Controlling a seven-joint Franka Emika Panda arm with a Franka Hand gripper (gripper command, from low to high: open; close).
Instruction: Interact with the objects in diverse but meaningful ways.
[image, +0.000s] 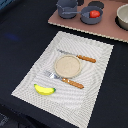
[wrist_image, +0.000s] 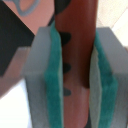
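In the wrist view my gripper (wrist_image: 77, 75) is shut on a red-brown utensil (wrist_image: 77, 45) with dark holes along one side. The utensil fills the gap between the green pads (wrist_image: 52, 80). The exterior view shows neither the gripper nor the arm. There, a yellow banana (image: 44, 90) lies at the near corner of a striped placemat (image: 95, 85). A red tomato (image: 94, 14) sits inside a grey pot (image: 91, 19) on the pink tray (image: 110, 31). A brown-handled knife (image: 77, 56) and a brown-handled fork (image: 65, 80) lie either side of a tan plate (image: 67, 65).
A second grey pot (image: 67, 9) stands on the tray toward the exterior view's left. A pale bowl (image: 122, 17) sits at the tray's right end. Dark tabletop surrounds the placemat.
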